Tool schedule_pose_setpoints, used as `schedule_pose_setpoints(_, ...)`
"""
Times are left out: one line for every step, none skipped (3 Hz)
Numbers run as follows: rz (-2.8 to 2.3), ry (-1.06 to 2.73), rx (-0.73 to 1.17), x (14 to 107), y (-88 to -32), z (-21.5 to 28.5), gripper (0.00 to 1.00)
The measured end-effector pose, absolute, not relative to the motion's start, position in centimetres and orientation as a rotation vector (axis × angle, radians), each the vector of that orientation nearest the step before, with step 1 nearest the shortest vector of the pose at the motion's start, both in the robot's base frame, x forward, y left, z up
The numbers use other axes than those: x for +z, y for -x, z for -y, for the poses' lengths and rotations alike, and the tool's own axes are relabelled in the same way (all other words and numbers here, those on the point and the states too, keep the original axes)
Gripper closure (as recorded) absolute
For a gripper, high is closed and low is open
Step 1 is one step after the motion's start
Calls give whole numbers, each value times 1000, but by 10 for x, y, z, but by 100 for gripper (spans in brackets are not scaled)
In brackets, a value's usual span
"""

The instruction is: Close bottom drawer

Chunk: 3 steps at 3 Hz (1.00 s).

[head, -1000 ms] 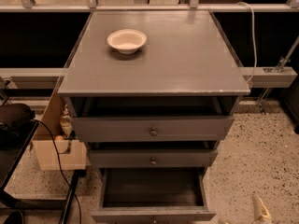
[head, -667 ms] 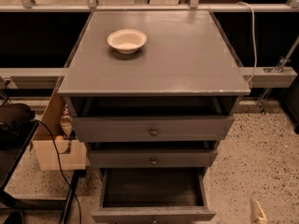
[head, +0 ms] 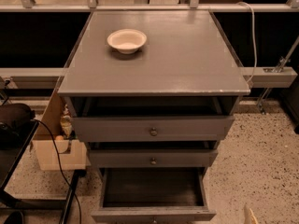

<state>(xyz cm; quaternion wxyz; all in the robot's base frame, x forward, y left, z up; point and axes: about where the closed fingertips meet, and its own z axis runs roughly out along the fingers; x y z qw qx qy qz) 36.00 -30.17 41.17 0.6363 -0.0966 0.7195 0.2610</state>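
Note:
The bottom drawer (head: 153, 214) of the grey cabinet (head: 154, 55) is pulled far out, and its dark grey tray (head: 152, 186) lies open to view. Its front runs along the lower edge of the camera view, and its knob is cut off there. The middle drawer (head: 153, 158) and the top drawer (head: 152, 129) above it each stand out a little. Only a pale tip of my gripper (head: 250, 214) shows, at the lower right, to the right of the bottom drawer's front and apart from it.
A cream bowl (head: 126, 40) sits on the cabinet top. A cardboard box (head: 56, 148) and a black cable (head: 56, 153) are on the left of the cabinet. A white cable (head: 253, 31) hangs at the right. Speckled floor (head: 261, 162) lies to the right.
The pale gripper tip at the lower right has shifted slightly left and lower in the view. The drawers and the bowl have not moved.

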Motion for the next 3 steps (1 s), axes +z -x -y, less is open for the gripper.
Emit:
schedule_pose_setpoints(-1731,222,600,355,-348,301,0)
schedule_pose_setpoints(-1725,229,596,358,-347,300,0)
schedule_pose_setpoints(-1707,254,620,342,-344,296,0)
